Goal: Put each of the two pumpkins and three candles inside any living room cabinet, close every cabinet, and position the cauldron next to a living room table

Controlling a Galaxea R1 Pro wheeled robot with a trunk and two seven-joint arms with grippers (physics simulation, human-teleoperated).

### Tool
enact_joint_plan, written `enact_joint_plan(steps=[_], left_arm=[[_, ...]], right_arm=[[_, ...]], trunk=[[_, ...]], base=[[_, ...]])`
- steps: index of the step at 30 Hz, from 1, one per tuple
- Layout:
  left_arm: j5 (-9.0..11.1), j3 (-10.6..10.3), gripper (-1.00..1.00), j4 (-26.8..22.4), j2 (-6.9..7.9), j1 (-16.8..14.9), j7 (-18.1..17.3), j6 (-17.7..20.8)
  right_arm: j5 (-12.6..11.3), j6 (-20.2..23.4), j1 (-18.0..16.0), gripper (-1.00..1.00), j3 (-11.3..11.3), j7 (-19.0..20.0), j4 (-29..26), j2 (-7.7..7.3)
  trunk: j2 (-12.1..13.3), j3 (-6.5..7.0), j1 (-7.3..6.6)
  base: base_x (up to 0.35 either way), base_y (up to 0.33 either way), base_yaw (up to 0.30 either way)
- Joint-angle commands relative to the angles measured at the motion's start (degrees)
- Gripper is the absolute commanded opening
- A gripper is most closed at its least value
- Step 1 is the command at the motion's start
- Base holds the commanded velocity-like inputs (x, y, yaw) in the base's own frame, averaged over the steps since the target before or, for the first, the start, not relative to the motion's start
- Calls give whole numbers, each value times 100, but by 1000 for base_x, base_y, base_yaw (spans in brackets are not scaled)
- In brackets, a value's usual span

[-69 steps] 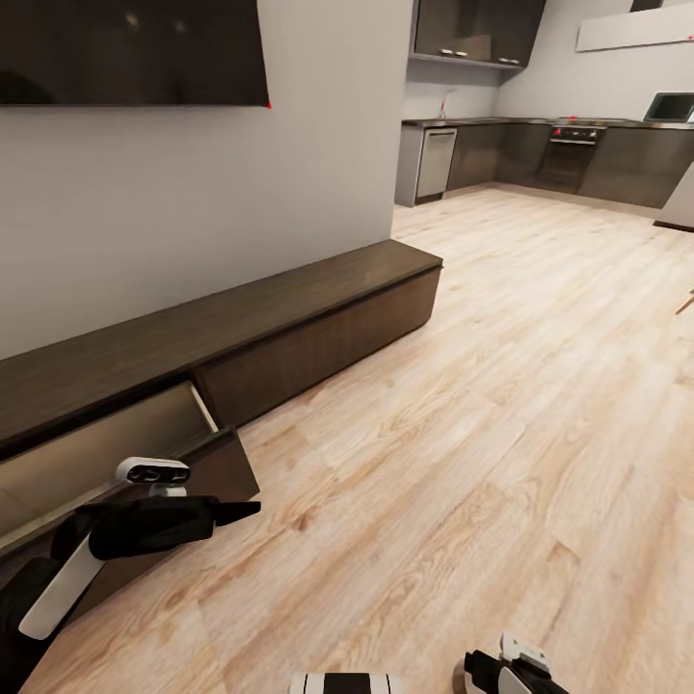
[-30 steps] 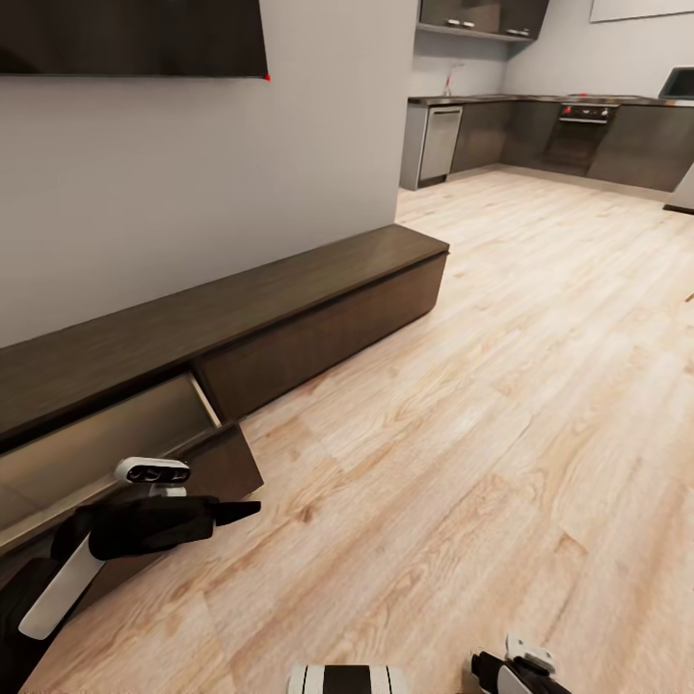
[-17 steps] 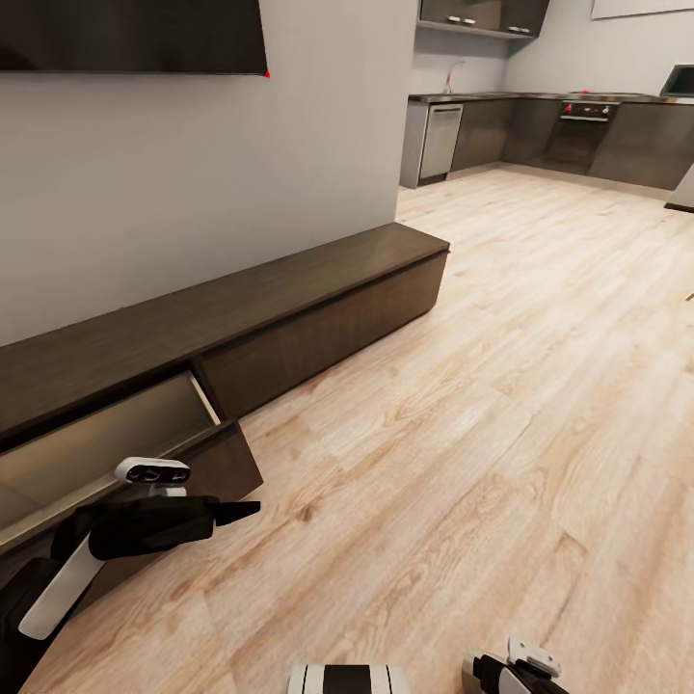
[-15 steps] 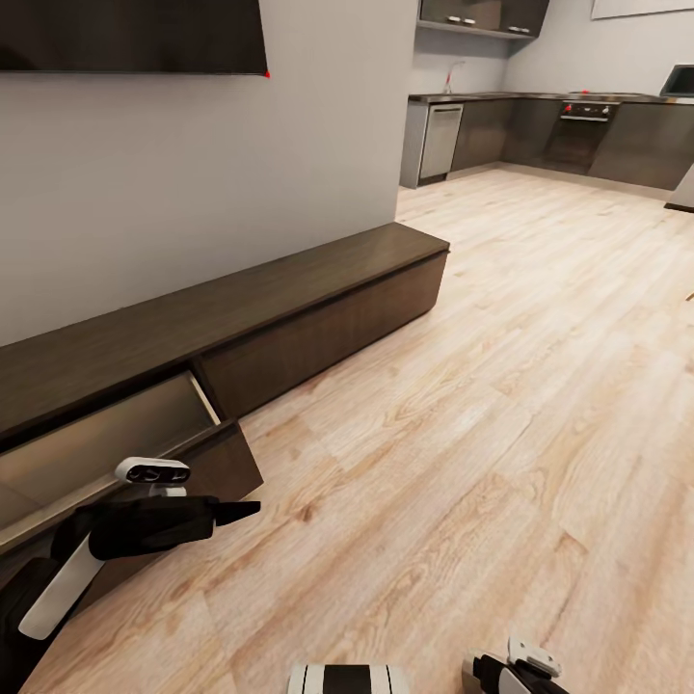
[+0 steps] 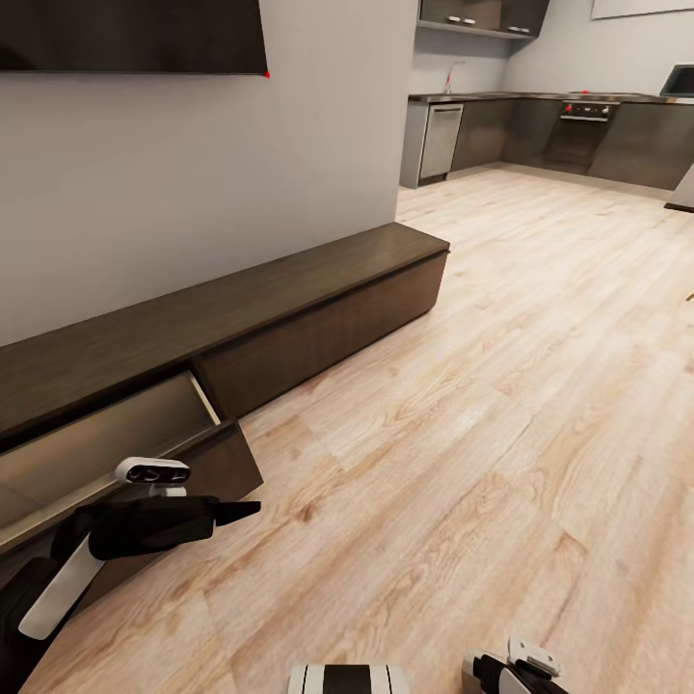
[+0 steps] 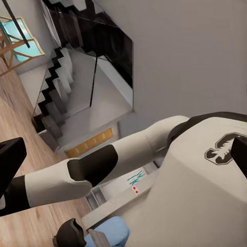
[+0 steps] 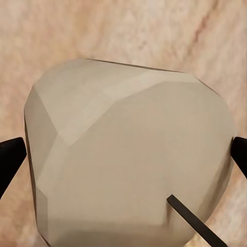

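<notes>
Right tool (image 7: 123, 154) grasping candle (image 7: 128, 154) above floor; left tool (image 6: 123, 154) spread, empty; cabinet (image 5: 318, 299) drawer open

- Open-plan home interior: a living area runs straight into a kitchen over one continuous pale wood plank floor (image 5: 501, 386)
- Living area: a long, low dark brown cabinet (image 5: 289, 318) stands against a plain grey wall, below a wall-mounted dark screen (image 5: 135, 37)
- Kitchen, far end: dark base units, wall cupboards (image 5: 482, 14), a steel-fronted dishwasher (image 5: 440, 142) and a built-in oven (image 5: 581, 135)
- Left wrist view: a staircase (image 6: 54, 98) climbs beside a wall
</notes>
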Motion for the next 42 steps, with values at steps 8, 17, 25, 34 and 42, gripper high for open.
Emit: enact_joint_plan(steps=[8, 17, 25, 34, 42], left_arm=[[35, -14, 100, 1, 5, -5, -12, 60], [43, -14, 100, 1, 5, -5, -16, 60], [44, -14, 100, 1, 5, -5, -16, 60], [44, -14, 100, 1, 5, -5, -16, 60], [44, -14, 100, 1, 5, -5, -16, 60]], right_arm=[[-129, 22, 4, 100, 32, 453, -25, -5], [-129, 22, 4, 100, 32, 453, -25, -5], [-129, 22, 4, 100, 32, 453, -25, -5], [-129, 22, 4, 100, 32, 453, -25, -5], [-129, 22, 4, 100, 32, 453, -27, -5]], trunk=[[-1, -5, 0], [-1, -5, 0], [-1, -5, 0], [-1, -5, 0], [-1, -5, 0]], base=[[0, 0, 0], [0, 0, 0], [0, 0, 0], [0, 0, 0], [0, 0, 0]])
